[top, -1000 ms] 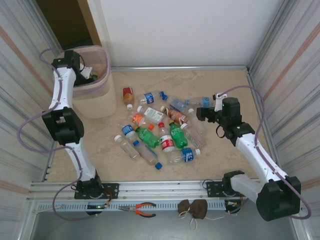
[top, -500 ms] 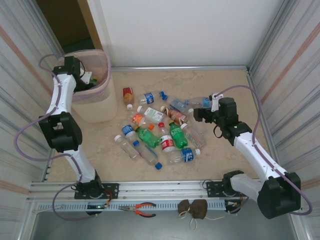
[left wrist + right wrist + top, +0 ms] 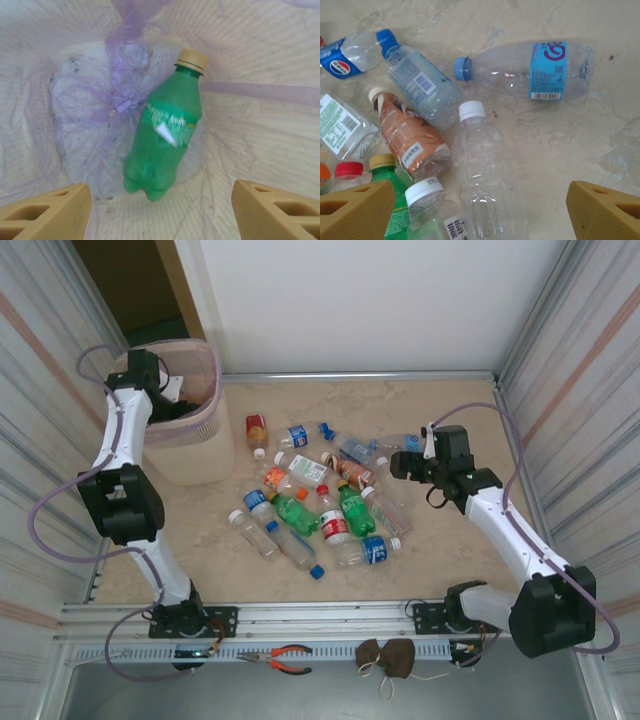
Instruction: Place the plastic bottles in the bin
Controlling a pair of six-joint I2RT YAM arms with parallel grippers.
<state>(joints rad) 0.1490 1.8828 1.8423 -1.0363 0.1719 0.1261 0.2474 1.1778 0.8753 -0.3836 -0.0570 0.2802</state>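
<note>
My left gripper [image 3: 160, 194] hangs open over the inside of the pale-pink bin [image 3: 265, 125]. Below it a green bottle [image 3: 165, 135] with a tan cap lies free in the bin, blurred, apart from both fingers. In the top view the left gripper [image 3: 172, 400] is at the bin's rim [image 3: 212, 390]. Several plastic bottles [image 3: 320, 502] lie in a heap mid-floor. My right gripper [image 3: 399, 468] is open at the heap's right edge, above a clear white-capped bottle [image 3: 480, 165], which lies between the fingers without touching them.
A knotted purple liner [image 3: 122, 102] covers the bin's bottom. A clear bottle with a blue label [image 3: 535, 62] and an orange-labelled bottle [image 3: 410, 137] lie beside the white-capped one. Corrugated walls [image 3: 585, 390] close both sides. Pliers [image 3: 282, 658] and a brown pouch [image 3: 386, 658] lie before the front rail.
The left arm's elbow barely moved while its gripper stayed over the bin; the green at its fingers is gone from the top view. The right gripper barely moved.
</note>
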